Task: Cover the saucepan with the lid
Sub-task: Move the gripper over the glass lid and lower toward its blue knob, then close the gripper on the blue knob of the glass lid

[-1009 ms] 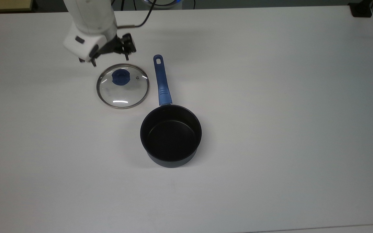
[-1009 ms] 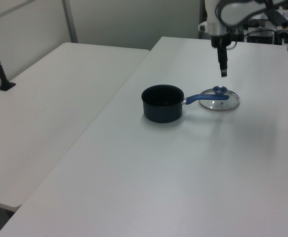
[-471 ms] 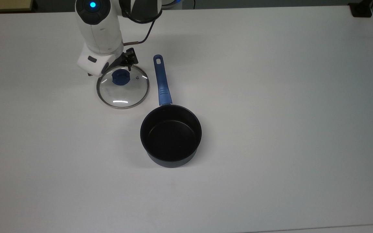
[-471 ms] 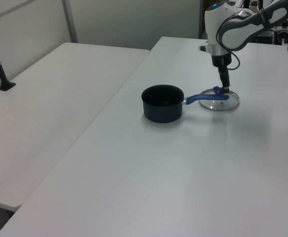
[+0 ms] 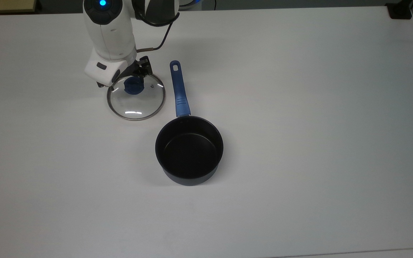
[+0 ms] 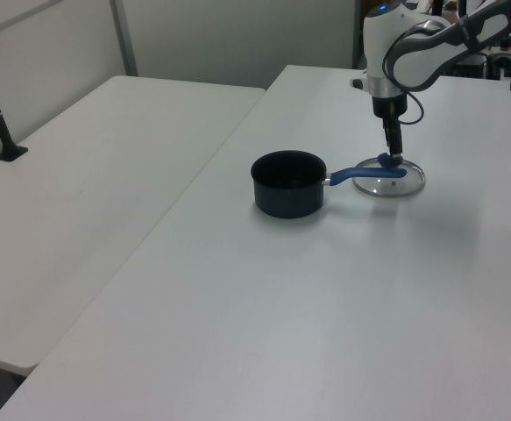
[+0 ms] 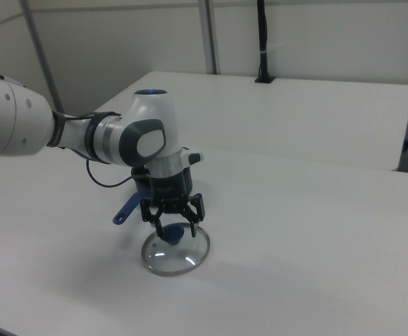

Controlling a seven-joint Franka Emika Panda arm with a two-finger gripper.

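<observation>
The claw (image 7: pixel 173 228) is spread, one black finger on either side of the round blue knob (image 7: pixel 173 234) of the lid (image 7: pixel 176 253). The flat disc of clear glass, metal-rimmed, lies on the smooth white table (image 5: pixel 299 107). At five o'clock in the top view stands the round dark saucepan (image 5: pixel 189 150), its straight blue handle (image 5: pixel 179 89) passing just beside the lid.

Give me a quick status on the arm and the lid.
Gripper open, fingers straddling the blue knob. Round clear glass lid flat on the white table. Small dark saucepan uncovered, path clear.
</observation>
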